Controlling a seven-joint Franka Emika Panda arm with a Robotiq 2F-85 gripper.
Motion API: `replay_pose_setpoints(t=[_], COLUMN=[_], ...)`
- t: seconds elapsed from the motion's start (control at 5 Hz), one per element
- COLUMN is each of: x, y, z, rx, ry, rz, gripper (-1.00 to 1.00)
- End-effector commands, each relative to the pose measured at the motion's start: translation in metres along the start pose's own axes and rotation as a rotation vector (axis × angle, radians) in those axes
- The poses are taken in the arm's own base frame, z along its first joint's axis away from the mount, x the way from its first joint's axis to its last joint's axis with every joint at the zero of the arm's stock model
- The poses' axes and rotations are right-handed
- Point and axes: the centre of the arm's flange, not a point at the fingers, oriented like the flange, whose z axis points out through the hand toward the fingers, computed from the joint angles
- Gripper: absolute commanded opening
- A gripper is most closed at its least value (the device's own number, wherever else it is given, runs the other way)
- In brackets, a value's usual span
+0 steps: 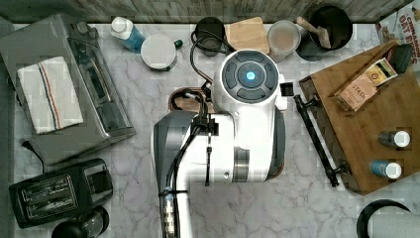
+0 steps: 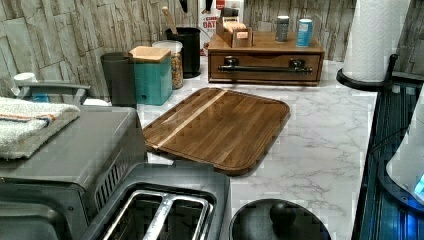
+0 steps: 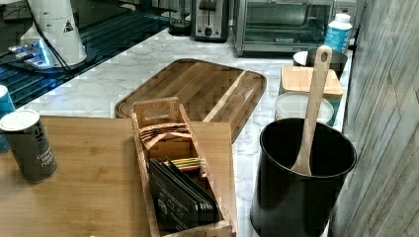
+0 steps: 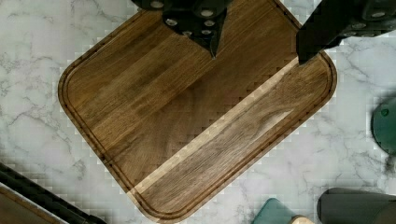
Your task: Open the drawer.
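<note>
The drawer (image 2: 265, 60) is the brown front of a wooden box unit (image 1: 366, 134) against the back wall in the left view, and it sits flush with the unit. Its long black bar handle (image 2: 265, 69) runs across the front on two posts; the handle (image 1: 317, 141) lies along the unit's left edge in the top view. My gripper (image 4: 258, 55) is open with nothing between its dark fingers, hanging above the flat wooden board (image 4: 196, 116). A corner of the handle (image 4: 42, 198) shows well away from the fingers. The white arm (image 1: 233, 134) stands over the board, left of the drawer in the top view.
On the unit stand a tea box (image 1: 364, 84) and two spice jars (image 1: 394, 139). A silver toaster oven (image 1: 69, 99) and a black toaster (image 1: 59, 191) are at the top view's left. Canisters and a black utensil pot (image 3: 301, 177) line the wall. A paper towel roll (image 2: 372, 40) stands beside the unit.
</note>
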Motion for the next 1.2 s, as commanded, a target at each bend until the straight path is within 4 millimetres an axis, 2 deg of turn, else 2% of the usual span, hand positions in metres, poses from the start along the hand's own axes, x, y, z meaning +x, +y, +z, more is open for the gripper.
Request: replay_pose_setpoints(t=[0.2,0.4,0.6,0.8,1.2], x=[-0.002,-0.01,-0.022,-0.02,-0.032], y=[0.001,0.008,0.024,0.041,0.087], z=[0.004,0.006,0.011,0.021,0.043], rx=[0.003,0.001,-0.013,-0.018,-0.034], ry=[-0.013,-0.002,-0.004,-0.018,0.042], rz=[0.003,-0.048,-0.195,-0.308,-0.553], gripper=[1.0,1.0,1.0,1.0,1.0])
